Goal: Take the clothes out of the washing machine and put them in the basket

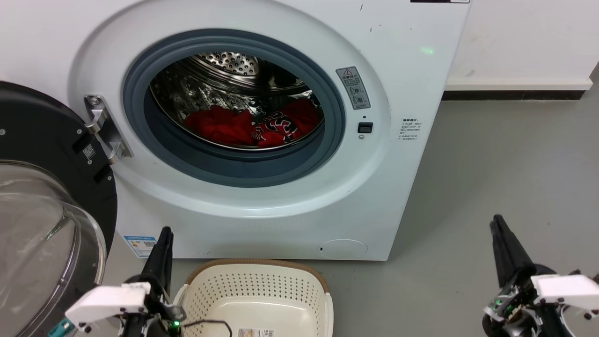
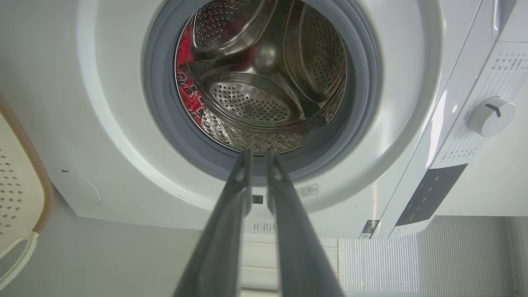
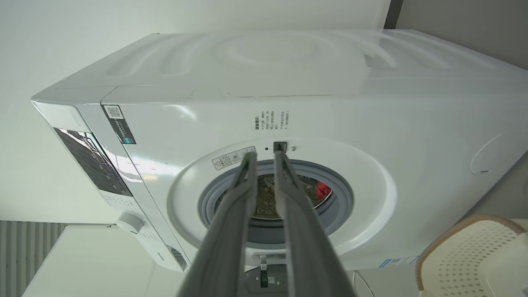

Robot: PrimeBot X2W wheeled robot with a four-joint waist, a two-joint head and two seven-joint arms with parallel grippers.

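The washing machine [image 1: 412,70] stands in front of me with its porthole open. At the bottom of its steel drum lie the clothes: a plain red garment [image 1: 219,125] on the left and a red jersey [image 1: 277,128] with black-and-white lettering on the right. The cream basket [image 1: 255,283] sits empty on the floor below the porthole. Low beside the basket's left side, my left gripper [image 1: 164,231] is shut on nothing and points up at the machine. My right gripper [image 1: 497,221], also shut and empty, hovers over the floor to the machine's right. The right wrist view shows a bit of the red clothes [image 3: 323,190].
The black-rimmed glass door [image 1: 47,201] hangs wide open at the far left, close to my left arm. Grey floor [image 1: 505,154] stretches to the machine's right up to a white wall with a dark skirting. A control dial [image 2: 491,116] is on the machine's top panel.
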